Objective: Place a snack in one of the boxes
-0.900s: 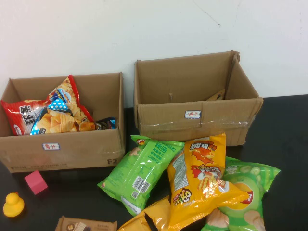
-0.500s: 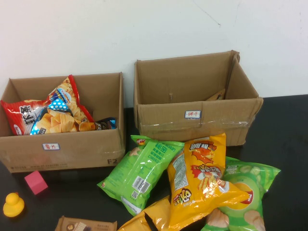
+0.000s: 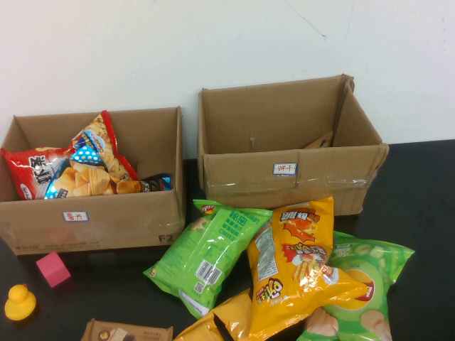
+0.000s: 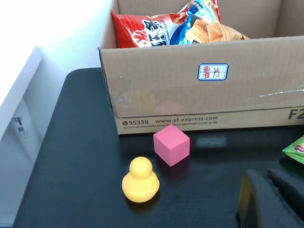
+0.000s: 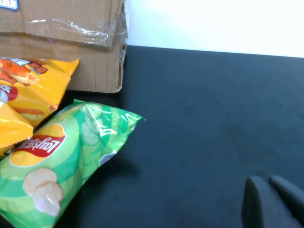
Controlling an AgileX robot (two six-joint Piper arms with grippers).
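Observation:
Two brown cardboard boxes stand at the back of the black table. The left box [image 3: 92, 220] holds red and blue chip bags [image 3: 71, 167]; it also shows in the left wrist view [image 4: 199, 99]. The right box [image 3: 291, 177] shows a bit of a brown packet inside. In front lie a green bag [image 3: 206, 256], a yellow-orange bag [image 3: 298, 259] and a green Lay's bag [image 3: 362, 284], which also shows in the right wrist view [image 5: 57, 161]. My left gripper [image 4: 265, 175] is shut and empty, high over the table in front of the left box. My right gripper [image 5: 267, 180] is shut and empty, to the right of the Lay's bag. Neither gripper shows in the high view.
A pink cube [image 3: 53, 268] and a yellow toy duck [image 3: 20, 302] sit in front of the left box. A brown packet [image 3: 128, 331] lies at the front edge. A white wall stands behind the boxes. Bare black table [image 5: 213, 104] lies right of the snack pile.

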